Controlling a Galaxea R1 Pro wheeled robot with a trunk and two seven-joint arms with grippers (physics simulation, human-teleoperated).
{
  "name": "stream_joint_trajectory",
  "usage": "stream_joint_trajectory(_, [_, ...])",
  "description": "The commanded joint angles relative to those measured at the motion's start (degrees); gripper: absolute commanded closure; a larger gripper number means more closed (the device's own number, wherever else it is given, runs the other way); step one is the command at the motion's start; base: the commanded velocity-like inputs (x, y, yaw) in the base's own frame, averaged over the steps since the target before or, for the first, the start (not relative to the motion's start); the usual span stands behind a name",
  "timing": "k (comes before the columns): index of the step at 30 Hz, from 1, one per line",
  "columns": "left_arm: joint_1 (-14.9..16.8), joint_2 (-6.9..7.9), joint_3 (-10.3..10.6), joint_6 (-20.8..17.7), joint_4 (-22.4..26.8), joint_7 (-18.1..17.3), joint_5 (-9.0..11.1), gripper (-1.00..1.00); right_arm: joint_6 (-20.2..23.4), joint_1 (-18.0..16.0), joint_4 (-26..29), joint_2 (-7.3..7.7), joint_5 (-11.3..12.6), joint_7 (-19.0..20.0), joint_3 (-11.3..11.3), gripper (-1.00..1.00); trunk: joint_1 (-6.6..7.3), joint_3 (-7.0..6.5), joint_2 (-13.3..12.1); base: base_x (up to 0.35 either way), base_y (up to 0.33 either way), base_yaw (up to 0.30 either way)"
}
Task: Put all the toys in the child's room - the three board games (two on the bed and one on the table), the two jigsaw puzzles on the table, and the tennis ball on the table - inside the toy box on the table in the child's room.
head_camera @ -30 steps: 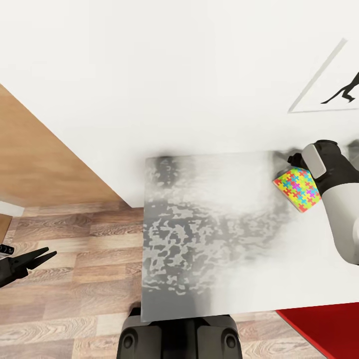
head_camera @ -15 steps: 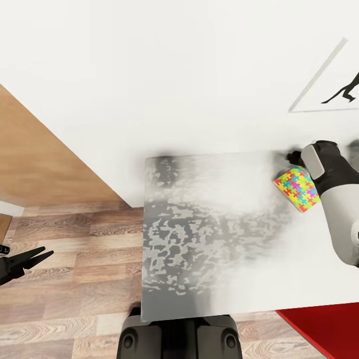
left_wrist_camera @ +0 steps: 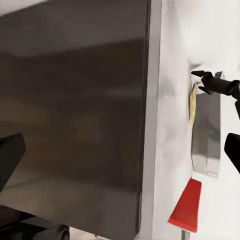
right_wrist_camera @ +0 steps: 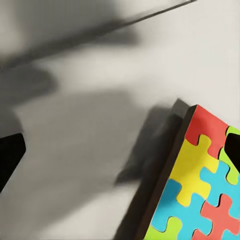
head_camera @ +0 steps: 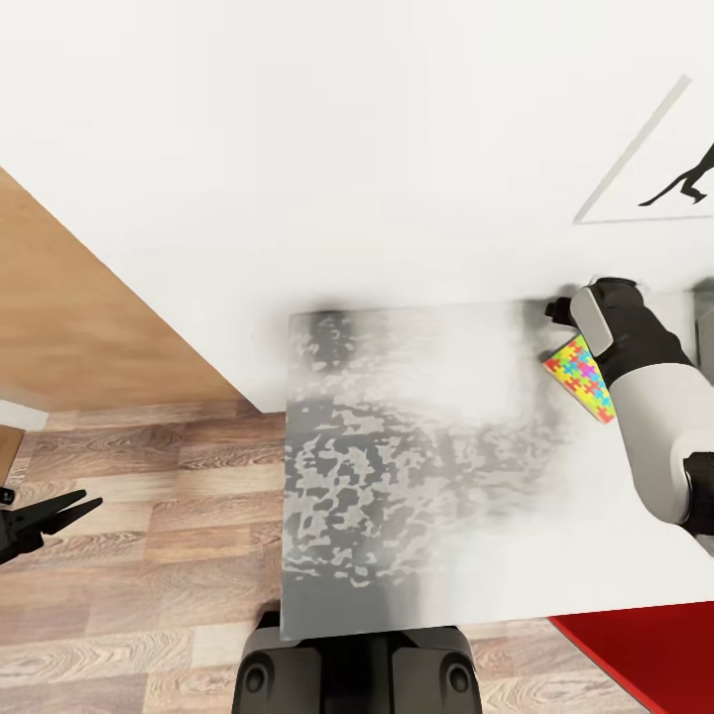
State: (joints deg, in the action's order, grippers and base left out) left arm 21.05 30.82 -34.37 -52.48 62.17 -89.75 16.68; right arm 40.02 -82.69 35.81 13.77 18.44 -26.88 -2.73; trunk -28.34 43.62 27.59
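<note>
Head view first: we see the right tool [head_camera: 557, 310] at the far edge of the tabletop [head_camera: 416, 466], close to the wall, with the arm lying over part of the jigsaw puzzle [head_camera: 580, 377], which sits flat near the tabletop's back right area; whether the fingers are spread or closed we cannot tell from here. The left tool [head_camera: 69, 508] hangs over the wooden floor well apart from the tabletop, its fingers spread apart and holding nothing. From the left wrist view we see the tabletop edge-on, the jigsaw puzzle [left_wrist_camera: 192, 102] as a thin yellow sliver, the right tool [left_wrist_camera: 202, 81] just beyond it with its fingers parted, and a grey bin, which we take for the toy box [left_wrist_camera: 206, 135], just beside the puzzle. From the right wrist view the jigsaw puzzle [right_wrist_camera: 197, 190] shows one corner, lying off to one side of the dark fingertips [right_wrist_camera: 10, 155], so the tool is open and empty. To do this well, we judge we should centre the fingers across the puzzle's edge before closing, since so thin a piece could slide along the smooth tabletop.
</note>
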Motion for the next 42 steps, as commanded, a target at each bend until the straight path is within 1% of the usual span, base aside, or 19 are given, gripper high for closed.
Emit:
stream_joint_trajectory(1, [0.03, 0.01, 0.0, -0.61, 0.02, -0.25, -0.07, -1.0, 0.06, -0.01, 0.04, 0.05, 0.92, -0.38, -0.27, -1.0, -0.04, 0.06, 0.06, 0.0, 0.0, 0.0])
stream_joint_trajectory(29, [0.04, 0.03, 0.0, -0.61, 0.04, -0.25, 0.1, -1.0, 0.06, -0.01, 0.05, 0.11, 1.12, -0.2, -0.26, -1.0, -0.04, 0.06, 0.06, 0.0, 0.0, 0.0])
stream_joint_trajectory(30, [0.04, 0.03, 0.0, -0.61, 0.04, -0.25, 0.1, -1.0, 0.06, -0.01, 0.05, 0.11, 9.6, -0.2, -0.26, -1.0, -0.04, 0.06, 0.06, 0.0, 0.0, 0.0])
stream_joint_trajectory(42, [0.04, 0.03, 0.0, -0.61, 0.02, -0.25, 0.11, -1.0, 0.06, -0.01, 0.05, 0.11, 9.6, -0.19, -0.26, -1.0, -0.04, 0.06, 0.06, 0.0, 0.0, 0.0])
